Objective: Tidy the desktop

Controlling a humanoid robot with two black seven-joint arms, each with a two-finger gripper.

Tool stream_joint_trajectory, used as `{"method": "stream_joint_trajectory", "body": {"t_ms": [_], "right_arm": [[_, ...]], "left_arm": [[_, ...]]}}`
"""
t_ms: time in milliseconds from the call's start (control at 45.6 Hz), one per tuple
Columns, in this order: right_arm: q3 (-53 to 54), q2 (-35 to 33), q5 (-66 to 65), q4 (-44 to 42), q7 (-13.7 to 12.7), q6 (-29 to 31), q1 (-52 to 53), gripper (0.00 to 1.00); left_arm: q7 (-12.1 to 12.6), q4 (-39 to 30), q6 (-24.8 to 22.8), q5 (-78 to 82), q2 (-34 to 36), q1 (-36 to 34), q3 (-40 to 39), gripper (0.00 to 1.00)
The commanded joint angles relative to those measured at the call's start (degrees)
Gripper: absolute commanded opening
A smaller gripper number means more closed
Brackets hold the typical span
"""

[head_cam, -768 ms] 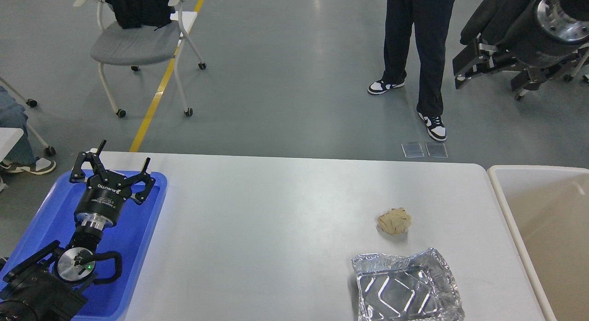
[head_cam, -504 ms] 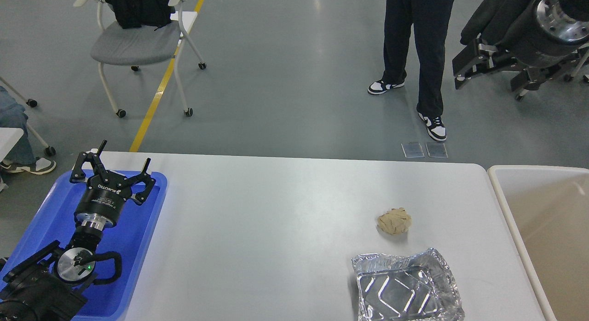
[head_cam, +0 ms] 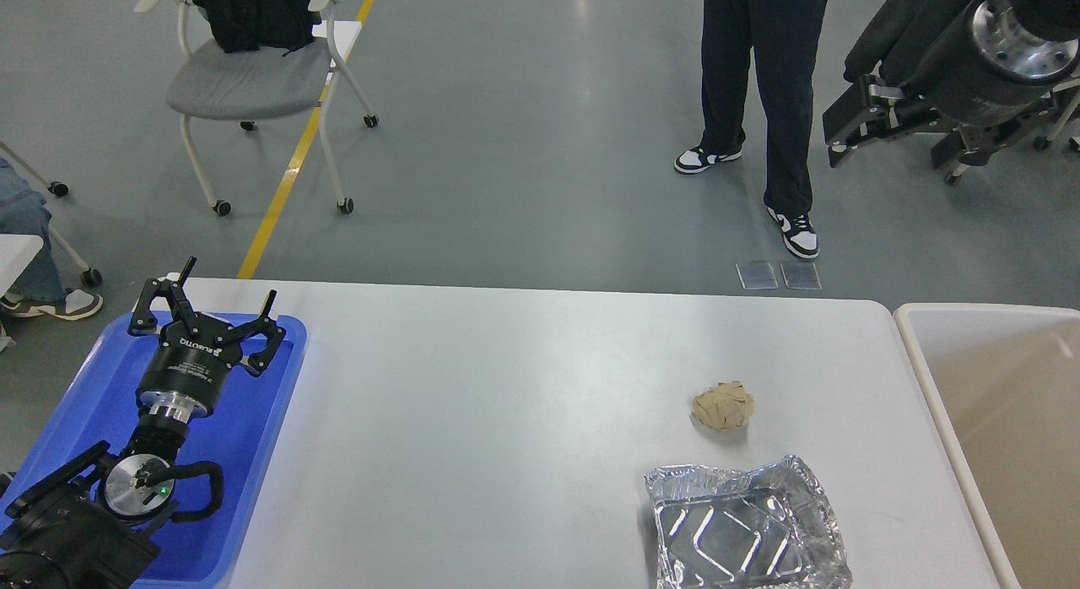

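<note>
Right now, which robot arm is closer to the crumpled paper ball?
Probably the right. The right gripper hangs raised beyond the desktop, up-right of the crumpled paper ball. The left gripper is far left, over the blue tray.
</note>
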Motion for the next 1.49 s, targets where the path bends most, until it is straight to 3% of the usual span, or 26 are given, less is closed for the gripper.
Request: {"method": "stream_joint_trajectory", "body": {"t_ms": [0, 197, 461, 702, 1360, 1469], "right_arm": [[-2.38, 2.20, 0.10, 0.02, 0.00, 0.00, -0.30, 1.00], [-9.94, 2.64, 0.01, 0.28, 0.00, 0.00, -3.29, 1.00], [-8.37, 1.85, 0.01, 0.81, 0.00, 0.00, -3.03, 1.00], [2.10, 0.27, 0.01, 0.63, 0.00, 0.00, -2.24, 1.00], [-7.57, 2.81, 4.84, 0.98, 0.09, 0.00, -2.41, 1.00], [-6.61, 3.25, 6.08, 7.03, 0.09, 0.00, -3.82, 1.00]], "left_arm": [[0.01, 0.00, 0.00, -0.01, 0.00, 0.00, -0.02, 0.99], [0.01, 0.00, 0.00, -0.01, 0.00, 0.00, -0.02, 0.99], [0.01, 0.00, -0.09, -0.01, 0.00, 0.00, -0.02, 0.99], [0.01, 0.00, -0.09, -0.01, 0.00, 0.00, -0.02, 0.99], [0.01, 0.00, -0.09, -0.01, 0.00, 0.00, -0.02, 0.99], [0.01, 0.00, -0.09, -0.01, 0.00, 0.00, -0.02, 0.99]]}}
